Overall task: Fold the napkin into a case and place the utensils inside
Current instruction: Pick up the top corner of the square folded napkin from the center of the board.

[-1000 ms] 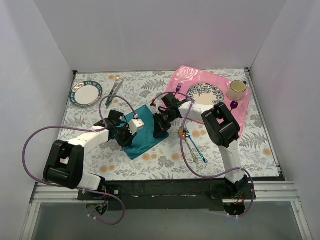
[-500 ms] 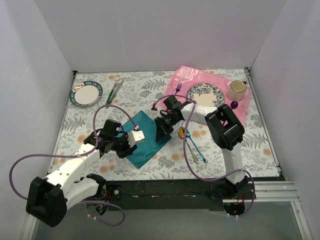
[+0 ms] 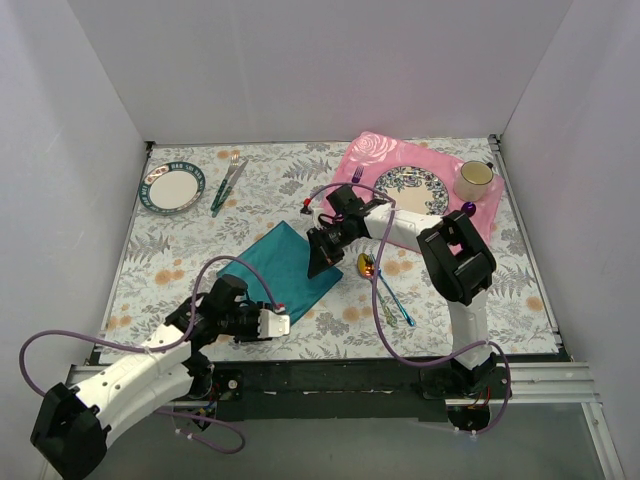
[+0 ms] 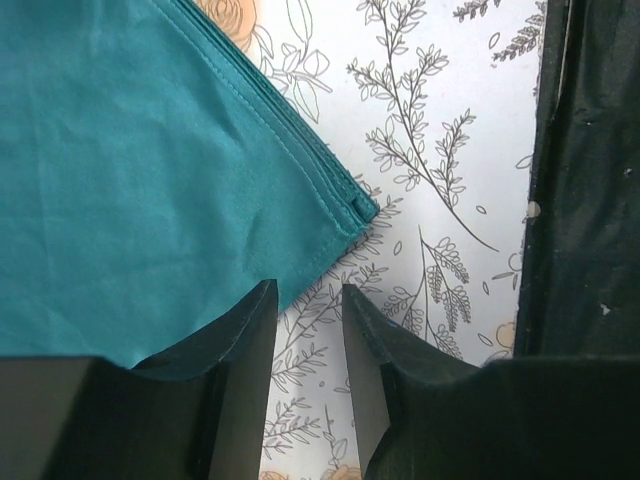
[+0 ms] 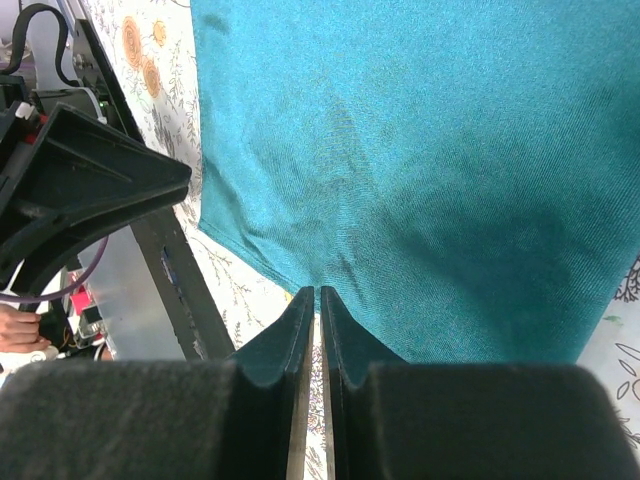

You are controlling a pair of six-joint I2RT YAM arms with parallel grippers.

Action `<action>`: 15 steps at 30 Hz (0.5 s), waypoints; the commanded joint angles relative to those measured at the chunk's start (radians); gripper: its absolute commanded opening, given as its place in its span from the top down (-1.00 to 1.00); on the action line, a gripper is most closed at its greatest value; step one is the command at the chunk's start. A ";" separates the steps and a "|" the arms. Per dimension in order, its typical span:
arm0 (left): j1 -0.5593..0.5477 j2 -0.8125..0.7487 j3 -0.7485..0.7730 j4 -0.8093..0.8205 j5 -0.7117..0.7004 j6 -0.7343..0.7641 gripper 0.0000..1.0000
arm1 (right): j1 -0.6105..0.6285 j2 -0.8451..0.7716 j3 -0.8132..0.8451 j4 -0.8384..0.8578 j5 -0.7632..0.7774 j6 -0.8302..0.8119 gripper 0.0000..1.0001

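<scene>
Left tool (image 4: 308, 292), jaws apart, beside napkin (image 4: 150, 180)

Napkin (image 3: 283, 266) centre of worktop (image 3: 500, 290); utensils (image 3: 385, 288) just right of it; placemat (image 3: 370, 152) far right, plate (image 3: 412, 189) and cup (image 3: 474, 179) on it; second plate (image 3: 172, 188) far left, fork and knife (image 3: 228, 183) beside it.

Bare tablecloth (image 3: 170, 260) open left of the napkin (image 3: 280, 262), right gripper (image 3: 316, 268) blocking its right edge, utensils (image 3: 385, 285) just beyond, left gripper (image 4: 305, 292) hovering off its near corner
</scene>
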 commanded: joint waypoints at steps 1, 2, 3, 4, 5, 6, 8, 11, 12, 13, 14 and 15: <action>-0.042 -0.015 -0.013 0.084 -0.023 0.036 0.37 | 0.005 0.008 0.024 0.003 -0.018 -0.001 0.72; -0.050 -0.015 -0.019 0.090 -0.020 0.033 0.37 | 0.005 0.009 0.026 0.003 -0.017 -0.001 0.72; -0.071 -0.009 -0.023 0.093 -0.023 0.025 0.37 | 0.005 0.012 0.032 0.000 -0.015 0.000 0.72; -0.082 -0.007 -0.026 0.099 -0.022 0.020 0.37 | 0.005 0.020 0.035 -0.005 -0.015 -0.001 0.72; -0.093 -0.005 -0.030 0.098 -0.020 0.017 0.37 | 0.005 0.023 0.036 -0.005 -0.014 0.000 0.72; -0.113 0.002 -0.032 0.098 -0.023 0.017 0.37 | 0.003 0.025 0.038 -0.008 -0.007 -0.001 0.72; -0.131 0.008 -0.033 0.098 -0.026 0.020 0.38 | 0.003 0.029 0.036 -0.008 -0.006 -0.001 0.72; -0.156 0.025 -0.035 0.098 -0.031 0.025 0.38 | 0.005 0.036 0.036 -0.011 -0.004 -0.001 0.72; -0.162 0.030 -0.035 0.101 -0.034 0.025 0.37 | 0.003 0.039 0.036 -0.011 -0.004 -0.001 0.72; -0.165 0.040 -0.035 0.113 -0.037 0.022 0.37 | 0.005 0.040 0.041 -0.013 -0.004 -0.003 0.72; -0.168 0.047 -0.036 0.122 -0.042 0.017 0.37 | 0.005 0.042 0.041 -0.013 -0.004 -0.001 0.72; -0.170 0.053 -0.038 0.128 -0.046 0.017 0.37 | 0.005 0.042 0.042 -0.014 -0.003 -0.003 0.72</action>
